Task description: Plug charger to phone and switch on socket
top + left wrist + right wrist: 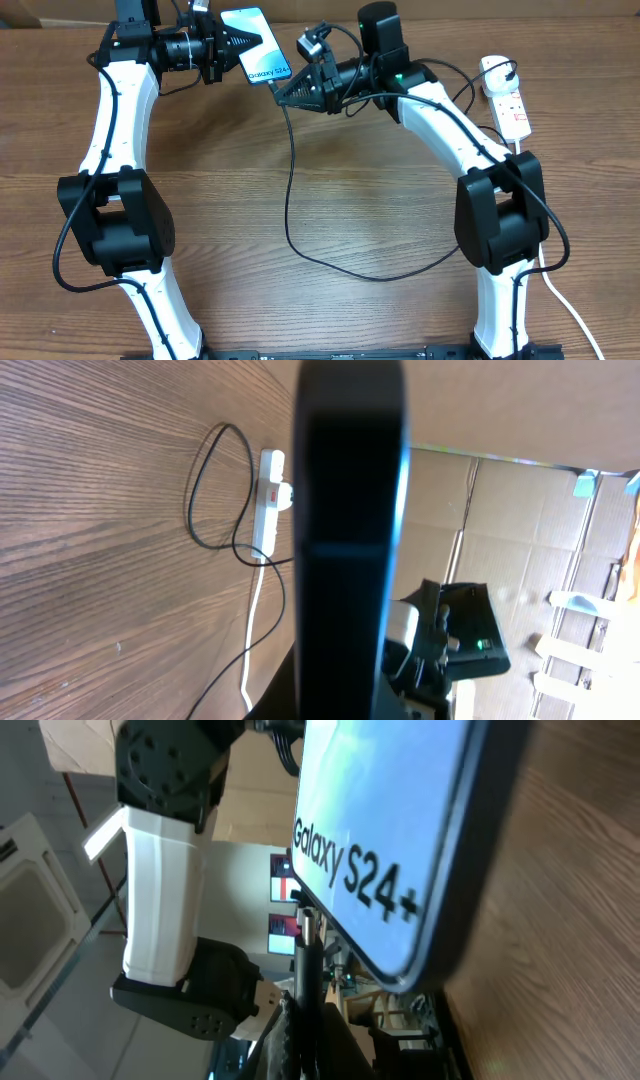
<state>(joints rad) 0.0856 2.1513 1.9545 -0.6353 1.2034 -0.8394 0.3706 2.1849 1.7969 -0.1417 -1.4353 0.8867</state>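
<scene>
Our left gripper (238, 45) is clamped on the phone (262, 52), holding it off the wood-grain table (350, 190). Our right gripper (285, 95) pinches the charger (288, 185) tip just beside its "Galaxy S24+" end (cardboard boxes (520, 510) stand beyond). The socket (505, 95) lies far right.

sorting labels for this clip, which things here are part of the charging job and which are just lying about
Job: phone in left pincer; charger in right pincer; socket.
Lying about: cardboard boxes in the background.
</scene>
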